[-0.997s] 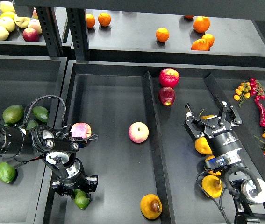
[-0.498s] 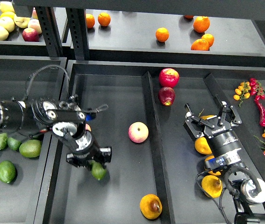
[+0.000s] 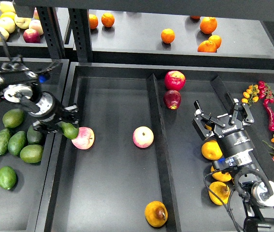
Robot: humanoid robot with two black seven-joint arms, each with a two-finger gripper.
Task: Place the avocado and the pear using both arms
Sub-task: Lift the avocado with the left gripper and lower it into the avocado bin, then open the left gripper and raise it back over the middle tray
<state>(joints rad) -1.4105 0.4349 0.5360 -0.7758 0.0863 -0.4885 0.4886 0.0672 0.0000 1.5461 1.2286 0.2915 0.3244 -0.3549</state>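
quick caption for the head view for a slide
Left gripper holds an avocado beside a pink-yellow apple in the tray; right gripper open above the orange-yellow fruit.

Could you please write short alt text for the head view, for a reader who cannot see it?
The left gripper holds a green avocado over the left edge of a black tray, beside a pink apple. The right gripper hovers open over yellow fruit, and an orange-yellow pear lies at the tray's front.
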